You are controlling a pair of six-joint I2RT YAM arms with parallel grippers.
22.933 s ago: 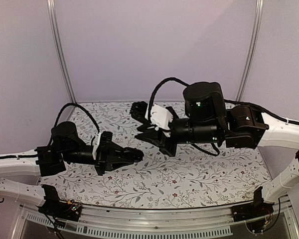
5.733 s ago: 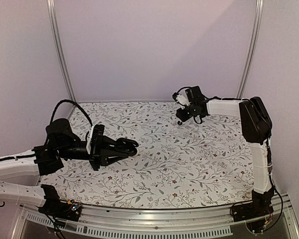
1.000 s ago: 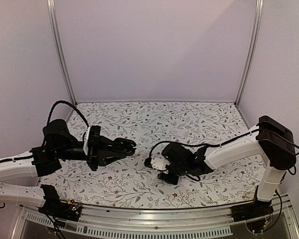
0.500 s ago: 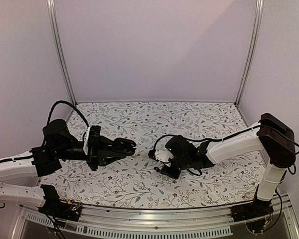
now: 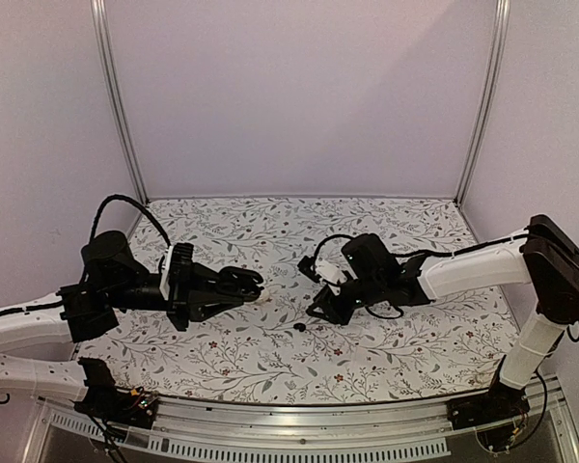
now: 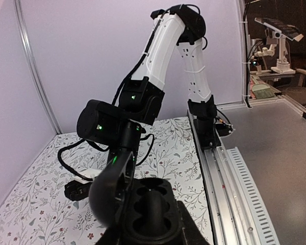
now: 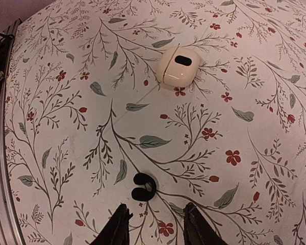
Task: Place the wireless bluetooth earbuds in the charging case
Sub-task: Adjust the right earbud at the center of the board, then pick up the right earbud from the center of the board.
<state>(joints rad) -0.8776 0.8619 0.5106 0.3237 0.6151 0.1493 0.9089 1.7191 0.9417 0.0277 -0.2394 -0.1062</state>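
Observation:
My left gripper (image 5: 239,285) is shut on the black oval charging case (image 6: 152,212). It holds the case open above the table, lid (image 6: 106,196) swung to the back, and both wells look empty. A small black earbud piece (image 7: 143,186) lies on the flowered cloth; it looks like two rounded lobes touching, and I cannot tell whether it is one bud or two. It also shows in the top view (image 5: 298,328). My right gripper (image 7: 154,229) is open and empty, hovering just behind the earbud piece, above and right of it in the top view (image 5: 320,311).
A small cream case (image 7: 177,67) with a dark oval mark lies on the cloth beyond the earbud piece, just under my left gripper's tip in the top view (image 5: 261,296). The metal rail (image 5: 270,424) runs along the near table edge. Purple walls enclose the back and sides.
My right gripper has lifted and drawn back to the right, and the black earbud piece now lies uncovered on the cloth. The left arm and the case have not moved.

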